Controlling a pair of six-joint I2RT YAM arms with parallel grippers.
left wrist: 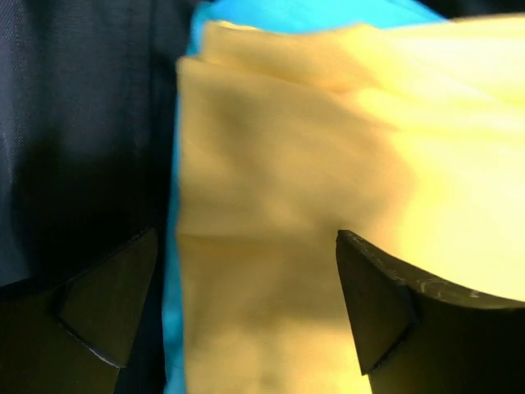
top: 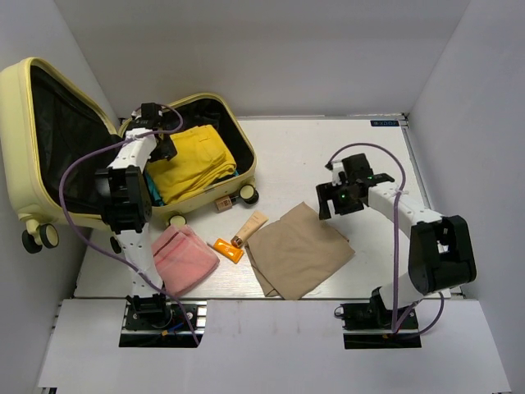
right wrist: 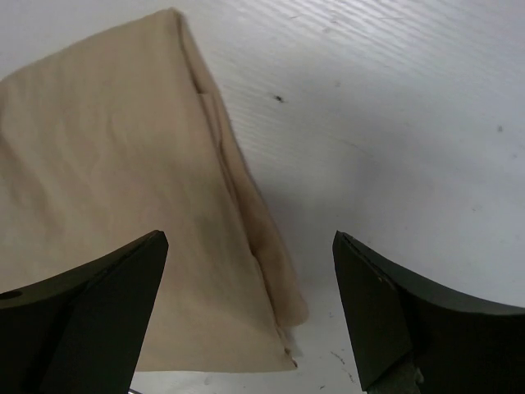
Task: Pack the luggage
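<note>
The pale yellow luggage (top: 18,139) lies open at the far left, lid up, black lining showing. Inside lies a folded yellow garment (top: 193,164) over a blue one (top: 156,191); both show in the left wrist view, the yellow garment (left wrist: 328,164) and the blue one (left wrist: 312,12). My left gripper (top: 166,148) is open just above the yellow garment, holding nothing. My right gripper (top: 332,201) is open and empty above the far right corner of a folded tan cloth (top: 297,250), which also shows in the right wrist view (right wrist: 107,205).
A folded pink towel (top: 182,257), an orange tube (top: 228,249) and a beige tube (top: 249,227) lie on the white table (top: 328,148) in front of the luggage. A small brown item (top: 222,203) sits by the luggage wheel (top: 247,195). White walls enclose the table.
</note>
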